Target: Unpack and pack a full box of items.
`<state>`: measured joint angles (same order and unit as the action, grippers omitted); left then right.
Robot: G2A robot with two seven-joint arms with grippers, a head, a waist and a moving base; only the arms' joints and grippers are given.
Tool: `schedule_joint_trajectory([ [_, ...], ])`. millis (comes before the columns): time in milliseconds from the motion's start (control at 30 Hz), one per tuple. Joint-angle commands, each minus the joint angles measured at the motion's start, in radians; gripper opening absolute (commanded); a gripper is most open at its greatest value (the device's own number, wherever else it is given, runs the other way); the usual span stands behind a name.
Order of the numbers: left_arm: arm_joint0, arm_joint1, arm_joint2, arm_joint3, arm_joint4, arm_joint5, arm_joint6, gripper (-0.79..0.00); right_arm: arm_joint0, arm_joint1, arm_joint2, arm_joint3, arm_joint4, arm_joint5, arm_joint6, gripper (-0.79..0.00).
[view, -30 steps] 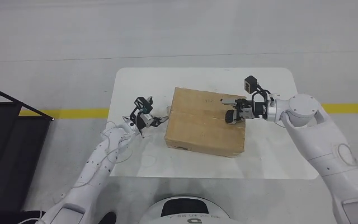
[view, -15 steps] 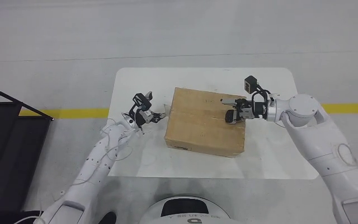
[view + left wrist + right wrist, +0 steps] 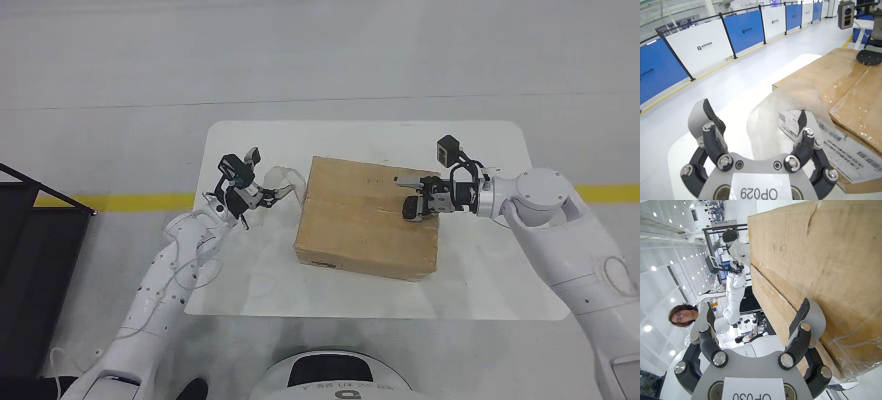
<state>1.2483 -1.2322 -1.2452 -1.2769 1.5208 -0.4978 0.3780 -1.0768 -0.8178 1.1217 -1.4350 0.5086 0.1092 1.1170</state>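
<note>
Looks barely begun: has the box (image 3: 365,215) shut at the middle of the table (image 3: 480,270), flaps down, nothing out. Has clear tape (image 3: 772,106) peeled up at the box's end and draped against one finger of the left gripper (image 3: 754,108), spread wide, and the right gripper (image 3: 757,305), also spread, resting one pad on the box top by the seam. Leaves opening, emptying and repacking to do.

box (image 3: 365,215) brown; table (image 3: 490,280) white; label (image 3: 846,153) white, black barcodes

Overhead and wrist views, shared box (image 3: 367,217)
</note>
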Motion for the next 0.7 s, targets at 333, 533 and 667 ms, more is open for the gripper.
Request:
schedule_joint_trajectory([
  [333,0.006,0.001,0.043,-0.09,0.049,0.013,-0.063,0.0,0.0,0.0,0.0,0.0,0.0,0.0,0.0,0.0],
  [533,-0.007,0.001,0.06,-0.141,0.072,0.019,-0.101,0.0,0.0,0.0,0.0,0.0,0.0,0.0,0.0,0.0],
  [667,-0.016,0.0,0.074,-0.179,0.084,0.02,-0.135,0.0,0.0,0.0,0.0,0.0,0.0,0.0,0.0,0.0],
])
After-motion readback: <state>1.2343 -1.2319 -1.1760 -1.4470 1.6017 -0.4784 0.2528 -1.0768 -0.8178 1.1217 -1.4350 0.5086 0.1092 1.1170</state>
